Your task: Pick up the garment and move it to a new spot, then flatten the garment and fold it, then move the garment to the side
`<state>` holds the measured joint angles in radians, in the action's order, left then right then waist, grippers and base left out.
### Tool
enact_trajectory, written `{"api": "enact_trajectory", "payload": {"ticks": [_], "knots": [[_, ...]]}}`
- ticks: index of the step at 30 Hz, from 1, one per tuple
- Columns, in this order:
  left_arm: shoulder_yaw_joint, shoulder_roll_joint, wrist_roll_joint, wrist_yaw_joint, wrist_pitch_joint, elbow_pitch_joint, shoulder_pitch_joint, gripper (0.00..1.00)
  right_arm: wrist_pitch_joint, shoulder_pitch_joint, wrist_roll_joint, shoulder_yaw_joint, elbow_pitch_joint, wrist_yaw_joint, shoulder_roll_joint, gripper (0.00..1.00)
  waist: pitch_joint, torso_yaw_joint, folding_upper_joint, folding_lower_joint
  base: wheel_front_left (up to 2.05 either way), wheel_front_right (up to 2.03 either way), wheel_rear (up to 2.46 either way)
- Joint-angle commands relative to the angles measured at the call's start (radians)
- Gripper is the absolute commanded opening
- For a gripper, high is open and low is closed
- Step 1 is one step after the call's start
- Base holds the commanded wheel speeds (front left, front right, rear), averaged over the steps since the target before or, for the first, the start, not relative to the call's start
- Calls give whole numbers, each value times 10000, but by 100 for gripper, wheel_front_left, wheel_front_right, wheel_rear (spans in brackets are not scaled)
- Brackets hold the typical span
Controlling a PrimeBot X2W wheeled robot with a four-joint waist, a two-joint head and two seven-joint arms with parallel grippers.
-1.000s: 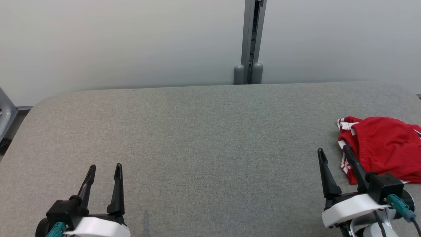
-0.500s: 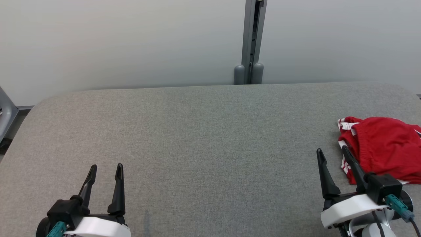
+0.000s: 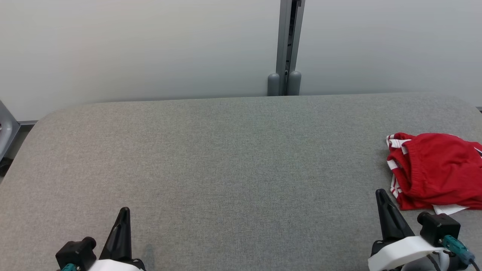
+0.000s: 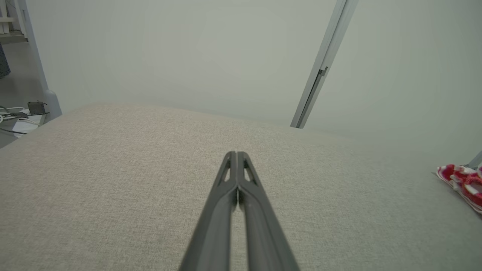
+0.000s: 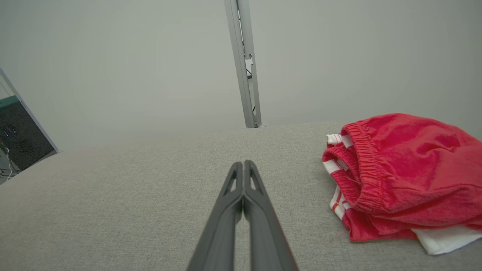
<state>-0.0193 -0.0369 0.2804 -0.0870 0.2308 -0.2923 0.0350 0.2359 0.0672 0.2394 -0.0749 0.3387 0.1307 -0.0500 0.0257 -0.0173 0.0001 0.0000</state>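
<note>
Grey woven fabric covers the tabletop [image 3: 226, 158], which in the head view runs wide beneath a pale wall [image 3: 131, 49] split by a grey metal post [image 3: 288, 45]. At the lower left of that view the left hand [image 3: 124, 210] has its two dark fingers pressed together into one point, gripping nothing. At the lower right the right hand [image 3: 381, 192] is likewise closed and empty, its tip near the garment [image 3: 437, 169] but apart from it. The garment, red with white-striped trim, lies bunched at the tabletop's right side, partly cut off by the picture's border, with a white piece showing under its near edge. In the left wrist view the left hand [image 4: 236, 153] points across the tabletop [image 4: 131, 169], fingers meeting along their length with nothing between them. The garment [image 4: 461, 180] is a small red and white heap at the far right, well apart from the hand, and the post [image 4: 320, 71] slants across the wall behind. In the right wrist view the right hand [image 5: 243, 162] is closed tight and holds nothing. The garment [image 5: 399, 165] lies to the right of the fingers, near but not touching, its gathered elastic waistband [image 5: 363, 165] facing the hand.
</note>
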Motion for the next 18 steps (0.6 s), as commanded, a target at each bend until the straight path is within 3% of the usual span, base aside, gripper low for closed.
{"api": "enact_trajectory", "payload": {"ticks": [1, 18], "knots": [[-106, -53, 530, -36, -122, 155, -313, 0, -123, 232, 547, 110, -192, 0, -46, 0, -4, 2, -1, 0, 0, 0, 0], [-245, -77, 3280, -125, -789, 289, -535, 0, -838, 279, 3369, 489, -385, 0, -42, 0, -43, 25, -1, 0, 0, 0, 0]]}}
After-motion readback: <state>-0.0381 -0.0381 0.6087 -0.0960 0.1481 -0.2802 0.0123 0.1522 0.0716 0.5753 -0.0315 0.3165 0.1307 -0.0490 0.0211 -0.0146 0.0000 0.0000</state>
